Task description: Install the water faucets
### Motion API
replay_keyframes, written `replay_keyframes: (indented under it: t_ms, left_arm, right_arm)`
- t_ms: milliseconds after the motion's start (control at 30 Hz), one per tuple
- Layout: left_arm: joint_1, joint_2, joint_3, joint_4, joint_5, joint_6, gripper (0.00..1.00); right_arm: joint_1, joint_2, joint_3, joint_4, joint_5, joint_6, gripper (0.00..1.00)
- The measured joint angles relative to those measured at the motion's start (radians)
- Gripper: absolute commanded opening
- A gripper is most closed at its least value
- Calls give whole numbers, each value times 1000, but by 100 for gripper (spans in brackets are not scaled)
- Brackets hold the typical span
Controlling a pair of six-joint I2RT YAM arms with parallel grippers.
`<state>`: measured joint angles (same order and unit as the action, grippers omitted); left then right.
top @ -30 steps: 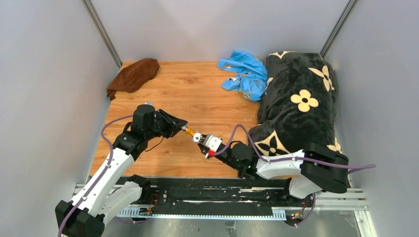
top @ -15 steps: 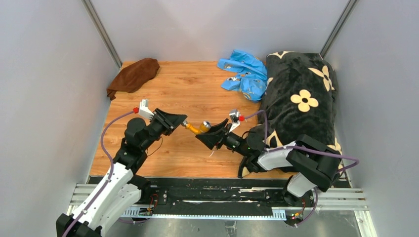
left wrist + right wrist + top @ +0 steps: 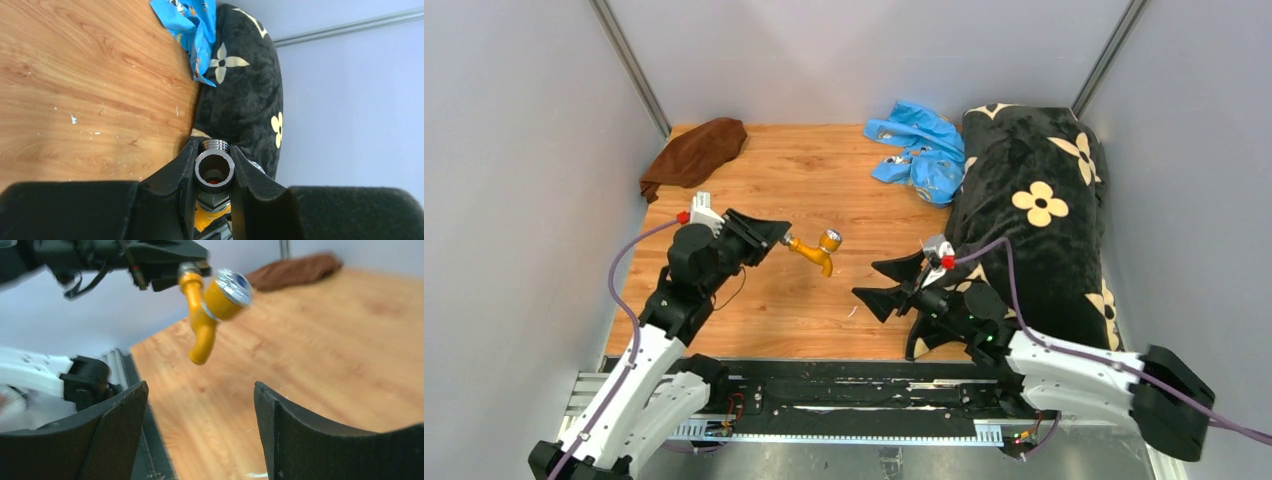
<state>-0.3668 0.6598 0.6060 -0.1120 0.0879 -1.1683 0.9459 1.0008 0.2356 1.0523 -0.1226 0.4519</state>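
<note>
Top external view: the left gripper (image 3: 777, 238) clamps the silver threaded end of the brass-orange tap spout (image 3: 815, 251), holding it off the wooden table (image 3: 824, 190) near its middle. Just right of the spout and apart from it, the right gripper (image 3: 879, 282) gapes wide and empty. Farther out are a blue plastic bag (image 3: 919, 150) at the far edge, a black flowered blanket (image 3: 1034, 200) on the right and a brown cloth (image 3: 696, 152) far left.

Right pincer (image 3: 865, 280) has backed off, jaws now spread wide; brass tap spout (image 3: 814, 250), once at its tips, hangs well ahead, gripped by left pincer (image 3: 776, 238) alone.
</note>
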Motion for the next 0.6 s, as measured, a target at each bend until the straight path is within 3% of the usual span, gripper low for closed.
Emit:
replay_keyframes:
  t_ms: [133,267,400,600]
  left_arm:
    - [0,133,239,-271,-17,-13,0]
    - [0,340,535,-547,-21,-1,0]
    - [0,422,589,-682,-14,-15,0]
    - [0,438,579,-795,-4,-40,0]
  right_arm:
    - [156,-161,203,-410,143,-383,77]
    - [311,-146,302,-601,355,-772,78]
    - [435,-23,304,-606,559,-1154,79]
    - [480,198,280,-410,696,-1554,81]
